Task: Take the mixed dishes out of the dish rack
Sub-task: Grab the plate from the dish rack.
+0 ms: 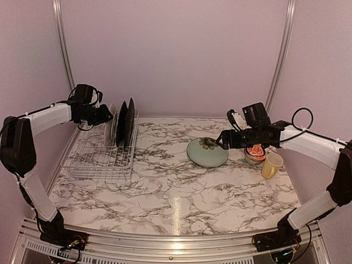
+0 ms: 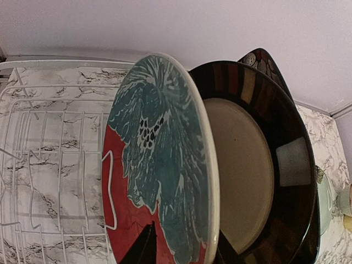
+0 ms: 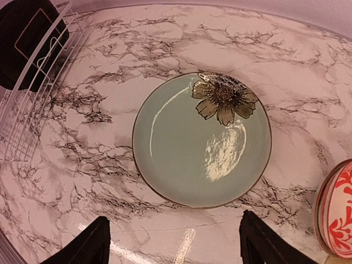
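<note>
At 9 o'clock on the desk (image 1: 165, 192), the red plate with teal leaves (image 2: 159, 165) stands in the dish rack (image 2: 33, 137). The left end effector (image 2: 184, 250) straddles its rim; whether it clamps, cannot tell. The right end effector (image 3: 173, 245) gapes wide. Risk: a tilted lift strikes the neighbouring black plates (image 2: 286, 165).

Plates (image 1: 124, 122) stand in the rack (image 1: 99, 157) at left; bowl (image 1: 207, 152), mug (image 1: 271, 165) at right

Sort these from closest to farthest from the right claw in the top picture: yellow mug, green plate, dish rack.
1. Green plate, right under the right claw, mid-table.
2. Yellow mug, by the table's right edge.
3. Dish rack, far across on the left side.
</note>
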Controlling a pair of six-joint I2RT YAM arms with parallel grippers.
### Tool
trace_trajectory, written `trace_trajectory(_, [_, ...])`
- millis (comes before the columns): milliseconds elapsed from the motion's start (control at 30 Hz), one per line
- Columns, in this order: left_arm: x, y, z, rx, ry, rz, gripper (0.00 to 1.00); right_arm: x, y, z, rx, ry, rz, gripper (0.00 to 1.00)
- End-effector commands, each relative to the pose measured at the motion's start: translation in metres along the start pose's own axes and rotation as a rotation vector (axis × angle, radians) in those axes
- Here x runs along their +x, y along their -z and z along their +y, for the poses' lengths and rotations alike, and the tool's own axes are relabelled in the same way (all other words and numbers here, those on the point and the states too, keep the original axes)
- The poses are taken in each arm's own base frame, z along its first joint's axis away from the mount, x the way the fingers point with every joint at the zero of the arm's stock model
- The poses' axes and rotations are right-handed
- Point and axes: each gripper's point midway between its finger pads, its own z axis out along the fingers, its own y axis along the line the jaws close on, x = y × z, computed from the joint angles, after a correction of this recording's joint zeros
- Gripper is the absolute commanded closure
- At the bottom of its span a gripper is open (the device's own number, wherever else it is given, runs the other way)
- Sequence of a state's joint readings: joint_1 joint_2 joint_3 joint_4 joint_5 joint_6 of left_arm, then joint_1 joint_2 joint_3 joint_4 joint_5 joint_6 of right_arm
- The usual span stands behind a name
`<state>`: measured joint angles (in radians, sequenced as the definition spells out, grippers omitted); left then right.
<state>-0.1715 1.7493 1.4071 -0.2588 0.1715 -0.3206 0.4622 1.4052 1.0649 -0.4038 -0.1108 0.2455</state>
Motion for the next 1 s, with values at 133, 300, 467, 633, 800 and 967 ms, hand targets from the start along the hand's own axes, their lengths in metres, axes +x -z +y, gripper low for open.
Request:
trace_trajectory(133, [0.023,-0.013,0.010,-0.059,-0.029,0.132,0.77,0.003,-0.003,0.008,-0.038,-0.018,0.012,0.23])
trace_trajectory(300, [0.021,-0.012,0.006,-0.042,-0.037,0.132,0.82,0.004,-0.001,0.007,-0.033,-0.019,0.012,0.23])
trace_trajectory(467, [0.011,-0.001,0.000,-0.029,-0.061,0.098,0.93,0.006,-0.001,0.008,-0.038,-0.025,0.014,0.23])
trace_trajectory(633, [0.000,0.015,-0.004,-0.025,-0.075,0.051,0.99,0.003,0.002,0.009,-0.039,-0.028,0.005,0.23])
trace_trajectory(800, [-0.016,0.038,-0.013,-0.006,-0.095,-0.023,1.00,0.003,0.002,0.011,-0.048,-0.033,0.007,0.23])
trace_trajectory(967, [-0.035,0.074,-0.024,0.009,-0.123,-0.131,1.00,0.001,0.002,0.013,-0.056,-0.037,0.003,0.23])
